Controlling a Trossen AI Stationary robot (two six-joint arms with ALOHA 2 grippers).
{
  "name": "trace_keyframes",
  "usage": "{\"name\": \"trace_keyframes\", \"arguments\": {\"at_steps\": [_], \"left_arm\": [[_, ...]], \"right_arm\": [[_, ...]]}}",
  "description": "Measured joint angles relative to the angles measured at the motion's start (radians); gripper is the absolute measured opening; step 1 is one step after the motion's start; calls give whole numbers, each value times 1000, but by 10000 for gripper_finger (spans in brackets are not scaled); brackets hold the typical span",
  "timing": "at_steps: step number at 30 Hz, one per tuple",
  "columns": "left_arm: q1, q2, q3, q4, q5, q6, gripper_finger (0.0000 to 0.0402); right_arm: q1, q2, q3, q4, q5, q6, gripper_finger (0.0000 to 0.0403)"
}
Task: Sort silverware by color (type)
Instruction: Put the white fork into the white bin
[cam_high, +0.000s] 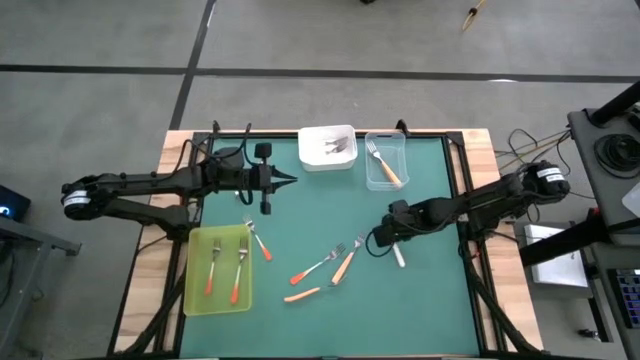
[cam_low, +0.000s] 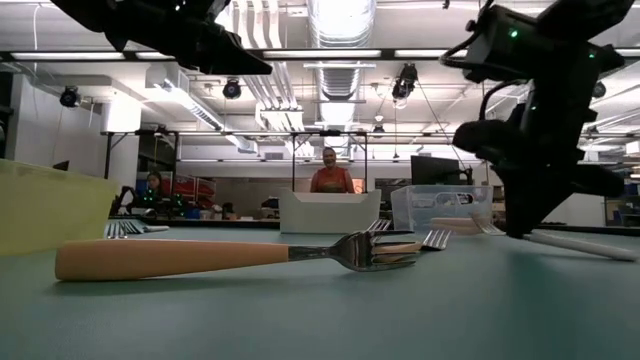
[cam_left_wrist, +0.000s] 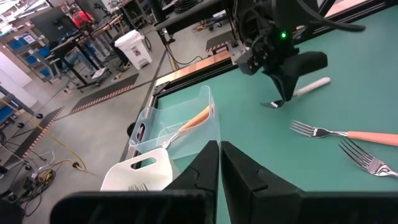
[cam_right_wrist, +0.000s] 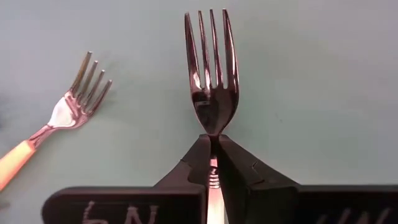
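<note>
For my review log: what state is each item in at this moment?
right gripper: shut on the white-handled fork, low at the mat
white-handled fork: pinched at the neck, tines forward
left gripper: shut, empty, above the mat
yellow-green tray: holds two red-orange forks
clear tray: holds one light-orange fork
white tray: holds forks
loose forks: lying flat on the mat

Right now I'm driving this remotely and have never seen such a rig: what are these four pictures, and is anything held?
Two dark robot arms work over a green mat. One picture looks straight down, one looks level across the table, and one sits on each wrist. The right gripper is shut on a white-handled fork, low on the mat. The left gripper is shut, empty, near the white tray. Loose forks lie mid-mat; two sit in the yellow-green tray, one in the clear tray.
</note>
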Motion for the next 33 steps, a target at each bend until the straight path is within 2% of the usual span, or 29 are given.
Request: {"name": "trace_keyframes", "arguments": {"at_steps": [6,16,22,27,33], "left_arm": [[0,0,0,0,0,0,0],[0,0,-2,-3,0,1,0],[0,0,-2,-2,0,5,0],[0,0,-3,0,0,10,0],[0,0,-3,0,0,16,0]], "right_arm": [[-5,67,33,-8,8,7,31],[-18,94,60,-42,4,6,126],[-26,79,58,-57,-9,-4,168],[-27,95,60,-52,-36,-5,178],[-18,105,58,-36,-36,-106,160]]}}
